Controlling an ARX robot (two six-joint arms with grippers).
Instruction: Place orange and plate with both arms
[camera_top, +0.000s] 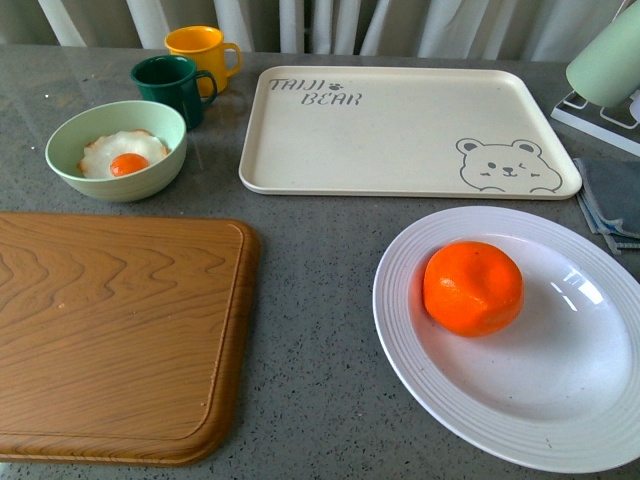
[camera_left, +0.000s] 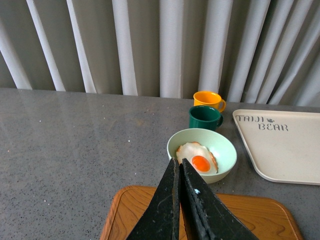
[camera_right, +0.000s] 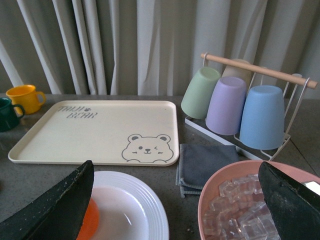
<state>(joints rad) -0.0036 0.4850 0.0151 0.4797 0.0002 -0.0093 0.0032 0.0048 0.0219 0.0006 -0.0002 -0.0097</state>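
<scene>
Orange (camera_top: 472, 287) loose on plate (camera_top: 470, 395); tilted lift could roll it off. Left gripper (camera_left: 179, 200) jaws together, empty; right gripper (camera_right: 175, 172) jaws wide.

From the robot's body, between the arms: looks steeply down on the counter (camera_top: 320, 230), near enough to crop the plate (camera_top: 400, 330) and the wooden board (camera_top: 110, 330). From the left wrist: sits low behind the pressed-together left claw (camera_left: 179, 162), faces across the counter toward the curtain (camera_left: 140, 45), over the green bowl (camera_left: 225, 150). From the right wrist: peers between the wide-spread fingers of the right claw (camera_right: 176, 165) toward the same curtain. Catches the bear tray (camera_top: 400, 130) and the yellow mug (camera_top: 200, 50) in all three; the plate and orange (camera_top: 472, 287) only in front and right wrist.
</scene>
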